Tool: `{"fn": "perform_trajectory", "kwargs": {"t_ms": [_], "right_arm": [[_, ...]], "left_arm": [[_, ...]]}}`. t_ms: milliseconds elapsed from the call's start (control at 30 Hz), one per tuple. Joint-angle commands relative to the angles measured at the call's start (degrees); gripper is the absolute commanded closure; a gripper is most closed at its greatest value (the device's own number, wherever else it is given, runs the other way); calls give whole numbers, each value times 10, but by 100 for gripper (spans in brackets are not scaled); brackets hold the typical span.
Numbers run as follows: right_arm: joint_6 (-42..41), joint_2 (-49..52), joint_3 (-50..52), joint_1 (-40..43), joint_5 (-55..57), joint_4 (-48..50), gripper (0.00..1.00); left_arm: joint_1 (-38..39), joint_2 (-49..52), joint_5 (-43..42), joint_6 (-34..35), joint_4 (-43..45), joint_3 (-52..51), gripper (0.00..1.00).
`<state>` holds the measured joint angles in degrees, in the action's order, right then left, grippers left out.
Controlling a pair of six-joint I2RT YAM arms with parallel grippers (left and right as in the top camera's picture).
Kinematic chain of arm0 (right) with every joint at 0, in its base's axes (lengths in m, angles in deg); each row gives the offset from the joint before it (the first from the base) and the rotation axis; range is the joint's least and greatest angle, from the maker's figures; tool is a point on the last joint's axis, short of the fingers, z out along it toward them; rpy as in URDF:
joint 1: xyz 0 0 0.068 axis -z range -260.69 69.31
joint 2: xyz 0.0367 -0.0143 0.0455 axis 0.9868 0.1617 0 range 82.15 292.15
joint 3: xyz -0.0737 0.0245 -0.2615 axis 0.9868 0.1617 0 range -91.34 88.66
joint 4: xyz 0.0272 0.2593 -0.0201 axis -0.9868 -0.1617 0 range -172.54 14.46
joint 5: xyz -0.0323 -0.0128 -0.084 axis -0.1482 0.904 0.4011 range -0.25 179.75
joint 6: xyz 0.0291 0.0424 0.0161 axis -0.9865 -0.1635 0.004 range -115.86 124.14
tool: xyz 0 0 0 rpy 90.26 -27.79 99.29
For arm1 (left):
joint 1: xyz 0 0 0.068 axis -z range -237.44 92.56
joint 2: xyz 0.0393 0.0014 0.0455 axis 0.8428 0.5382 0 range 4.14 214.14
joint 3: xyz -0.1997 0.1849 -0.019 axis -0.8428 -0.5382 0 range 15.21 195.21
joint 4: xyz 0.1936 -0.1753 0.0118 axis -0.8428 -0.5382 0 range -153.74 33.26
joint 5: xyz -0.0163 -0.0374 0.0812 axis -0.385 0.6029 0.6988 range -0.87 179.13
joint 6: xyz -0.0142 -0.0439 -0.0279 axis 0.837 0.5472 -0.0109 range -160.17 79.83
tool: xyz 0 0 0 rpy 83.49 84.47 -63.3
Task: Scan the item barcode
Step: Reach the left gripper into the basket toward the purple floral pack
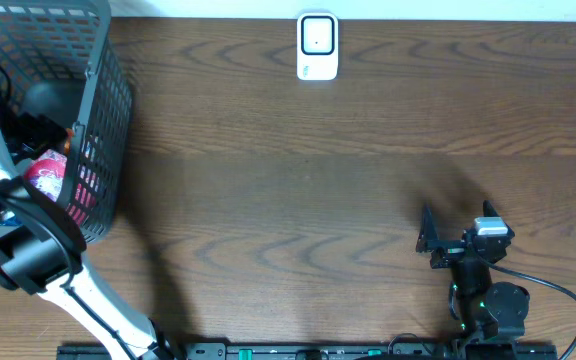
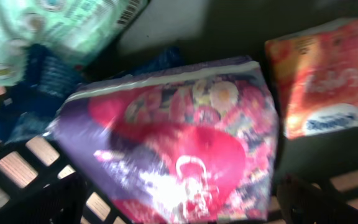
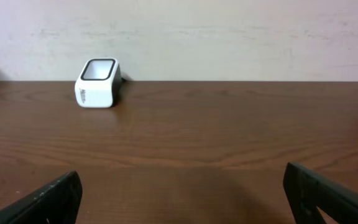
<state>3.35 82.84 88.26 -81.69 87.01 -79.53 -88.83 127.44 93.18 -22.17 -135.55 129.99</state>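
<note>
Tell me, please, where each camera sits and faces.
Overhead: above the table, looking straight down; left arm in the basket, right arm near the edge.
Left wrist: at the basket, facing into it at a purple-red packet; left gripper open at the bottom corners.
Right wrist: low over the table, facing level toward the scanner; right gripper open below.
Shared: the scanner, in overhead and right wrist.

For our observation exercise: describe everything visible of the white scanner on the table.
The white scanner is a small rounded box, seemingly plastic, with a dark-framed window on its slanted top and faint markings in front. It stands upright on the wooden table near the far edge; nothing else touches it.
</note>
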Motion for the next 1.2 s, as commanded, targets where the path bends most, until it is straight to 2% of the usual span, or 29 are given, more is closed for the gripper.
{"fn": "perform_trajectory", "kwargs": {"t_ms": [0, 133, 233, 433, 533, 667, 700, 767, 800, 1167], "right_arm": [[4, -3, 1, 5, 3, -2, 1], [4, -3, 1, 5, 3, -2, 1], [4, -3, 1, 5, 3, -2, 1], [4, -3, 1, 5, 3, -2, 1], [4, -3, 1, 5, 3, -2, 1], [4, -3, 1, 5, 3, -2, 1], [4, -3, 1, 5, 3, -2, 1], [4, -3, 1, 5, 3, -2, 1], [4, -3, 1, 5, 3, -2, 1], [4, -3, 1, 5, 3, -2, 1]], "left_arm": [[1, 25, 12, -19, -2, 5, 0], [1, 44, 12, -18, 2, 5, 8], [1, 51, 12, -17, 3, 5, 18], [1, 52, 12, 29, 2, 5, 21], [1, 52, 12, 38, 3, 5, 32], [1, 52, 12, 38, 2, 5, 40], [1, 52, 12, 38, 2, 5, 47], [1, 52, 12, 38, 0, 5, 81], [1, 52, 12, 38, 0, 5, 92], [1, 14, 11, 38, -11, 7, 93]]}}
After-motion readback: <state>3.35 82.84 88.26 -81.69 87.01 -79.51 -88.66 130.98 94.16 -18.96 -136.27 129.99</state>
